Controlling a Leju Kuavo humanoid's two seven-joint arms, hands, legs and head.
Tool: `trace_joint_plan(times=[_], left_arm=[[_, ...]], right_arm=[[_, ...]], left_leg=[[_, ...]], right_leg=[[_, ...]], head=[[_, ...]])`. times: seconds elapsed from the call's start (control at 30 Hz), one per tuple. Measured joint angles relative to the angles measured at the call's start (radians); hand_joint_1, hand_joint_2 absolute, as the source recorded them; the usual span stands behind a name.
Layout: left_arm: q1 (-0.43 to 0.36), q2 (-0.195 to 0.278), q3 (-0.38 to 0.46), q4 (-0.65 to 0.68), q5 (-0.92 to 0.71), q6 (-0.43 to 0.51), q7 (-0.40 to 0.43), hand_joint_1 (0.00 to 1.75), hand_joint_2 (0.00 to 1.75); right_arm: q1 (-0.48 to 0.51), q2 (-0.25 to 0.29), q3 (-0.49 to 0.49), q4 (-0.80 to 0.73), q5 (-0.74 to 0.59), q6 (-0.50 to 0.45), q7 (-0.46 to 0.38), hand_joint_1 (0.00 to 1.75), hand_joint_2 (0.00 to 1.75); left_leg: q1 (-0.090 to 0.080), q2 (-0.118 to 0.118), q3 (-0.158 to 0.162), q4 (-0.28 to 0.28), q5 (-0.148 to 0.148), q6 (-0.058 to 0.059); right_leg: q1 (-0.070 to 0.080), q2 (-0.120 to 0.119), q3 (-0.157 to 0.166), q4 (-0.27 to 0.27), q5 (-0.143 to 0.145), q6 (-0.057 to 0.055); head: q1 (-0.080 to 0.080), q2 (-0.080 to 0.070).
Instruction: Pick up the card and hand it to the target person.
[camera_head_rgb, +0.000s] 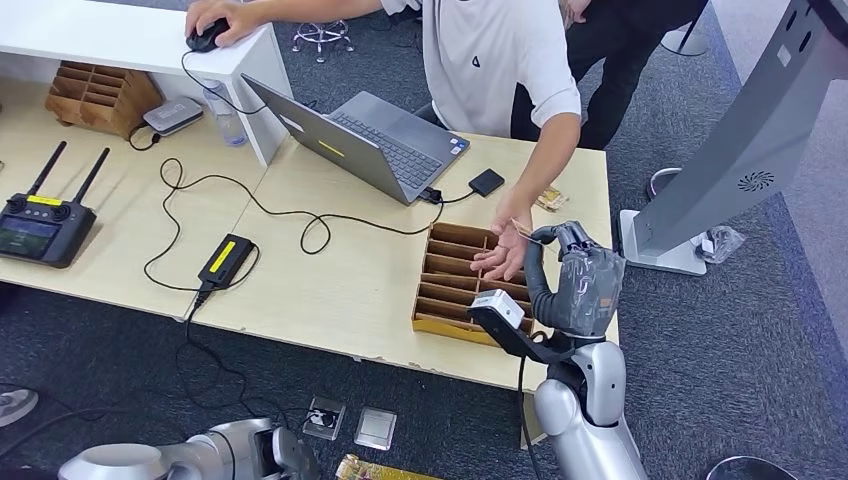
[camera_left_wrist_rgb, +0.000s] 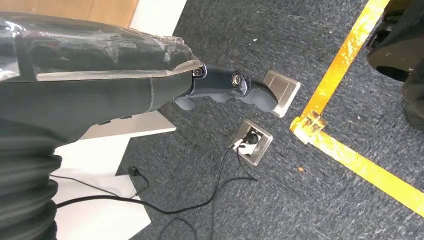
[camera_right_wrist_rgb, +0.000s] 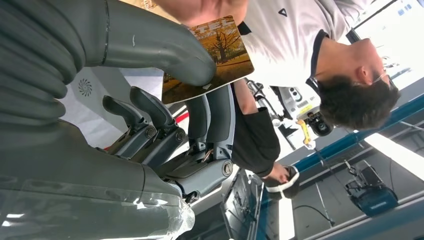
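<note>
— Card (camera_right_wrist_rgb: 215, 55) first: where is it sitting?

— Pinched in the right hand (camera_head_rgb: 575, 280), between the thick thumb (camera_right_wrist_rgb: 150, 40) on its printed face and the darker fingers (camera_right_wrist_rgb: 220, 115) behind it. From the head view the hand is raised over the near edge of the table (camera_head_rgb: 330, 280), just above the wooden divider tray (camera_head_rgb: 440, 295). The card itself is showing there as a thin sliver at the fingertips.

— And which way is it lying from the hand?

— Its free end is sticking out past the thumb, straight toward the person's hand (camera_head_rgb: 505, 250). That hand is waiting palm up, fingers loosely apart, and in the right wrist view it is right at the card's far edge. I cannot tell whether it is touching the card or only just short of it.

— So the handover is turning on that small gap?

— That is my reading. The card's long side is pointing from the robot's fingers to the person's palm, so the move looks like a short push forward and then a release once the person is gripping it. Letting go too soon could drop the card into the tray.

— Is the other arm any use?

— No. The left hand (camera_left_wrist_rgb: 220, 87) is hanging low over the carpet, well apart from the table, fingers curled in with nothing in them.
</note>
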Motion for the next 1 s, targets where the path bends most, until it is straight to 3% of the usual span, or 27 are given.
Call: trace_joint_plan(times=[0.07, 0.1, 0.2, 0.27, 0.5, 0.87, 0.93, 0.97, 1.0], left_arm=[[0.0, 0.001, 0.0, 0.0, 0.0, 0.004, 0.0, 0.0, 1.75], [0.0, 0.001, 0.0, -0.001, 0.0, 0.005, 0.0, 0.0, 1.75], [0.0, 0.004, 0.0, -0.005, 0.0, 0.01, 0.0, 0.0, 1.75], [0.001, 0.007, 0.0, -0.007, 0.001, 0.016, 0.0, 0.0, 1.75], [0.003, 0.021, 0.0, -0.02, 0.006, 0.016, 0.02, 0.0, 1.75], [0.032, 0.046, 0.0, -0.033, 0.039, 0.011, 0.04, 0.0, 1.75], [0.036, 0.048, 0.0, -0.033, 0.043, 0.011, 0.043, 0.0, 1.75], [0.038, 0.048, 0.0, -0.033, 0.046, 0.011, 0.044, 0.0, 1.75], [0.038, 0.049, 0.0, -0.033, 0.049, 0.011, 0.044, 0.0, 1.75]], right_arm=[[0.0, 0.004, -0.001, 0.001, 0.005, 0.0, -0.002, 0.79, 1.75], [0.0, 0.006, -0.002, 0.003, 0.007, 0.0, -0.002, 0.83, 1.75], [0.0, 0.01, -0.001, 0.008, -0.001, 0.0, 0.02, 1.35, 1.75], [-0.001, 0.01, 0.004, 0.01, -0.012, 0.0, 0.039, 1.34, 1.75], [-0.003, 0.011, 0.031, 0.033, -0.004, 0.002, 0.039, 1.71, 1.75], [-0.002, 0.017, 0.055, 0.056, -0.009, 0.002, 0.048, 1.75, 1.75], [-0.002, 0.017, 0.056, 0.059, -0.013, 0.002, 0.048, 1.69, 1.75], [-0.002, 0.017, 0.057, 0.061, -0.018, 0.002, 0.048, 1.31, 1.75], [-0.002, 0.017, 0.058, 0.062, -0.021, 0.002, 0.048, 1.17, 1.75]], left_leg=[[0.0, 0.0, 0.0, 0.0, 0.0, 0.0], [0.0, 0.0, 0.0, 0.0, 0.0, 0.0], [0.0, 0.0, 0.0, 0.0, 0.0, 0.0], [0.0, 0.0, 0.0, 0.0, 0.0, 0.0], [0.0, 0.0, -0.001, 0.0, 0.0, 0.0], [0.0, 0.0, -0.001, 0.0, 0.0, 0.0], [0.0, 0.0, -0.001, 0.0, 0.0, 0.0], [0.0, 0.0, -0.001, 0.0, 0.0, 0.0], [0.0, 0.0, -0.001, 0.0, 0.0, 0.0]], right_leg=[[0.0, 0.0, 0.0, 0.0, 0.0, 0.0], [0.0, 0.0, 0.0, 0.0, 0.0, 0.0], [0.0, 0.0, 0.0, 0.0, 0.0, 0.0], [0.0, 0.0, 0.0, 0.0, 0.0, 0.0], [0.0, 0.0, 0.0, 0.0, 0.0, 0.0], [0.0, 0.0, 0.0, 0.0, 0.0, 0.0], [0.0, 0.0, 0.0, 0.0, 0.0, 0.0], [0.0, 0.0, 0.0, 0.0, 0.0, 0.0], [0.0, 0.0, 0.0, 0.0, 0.0, 0.0]], head=[[0.0, 0.0], [0.0, 0.0], [0.0, 0.0], [0.0, 0.0], [0.0, 0.0], [0.0, 0.0], [0.0, 0.0], [0.0, 0.0], [0.0, 0.0]])
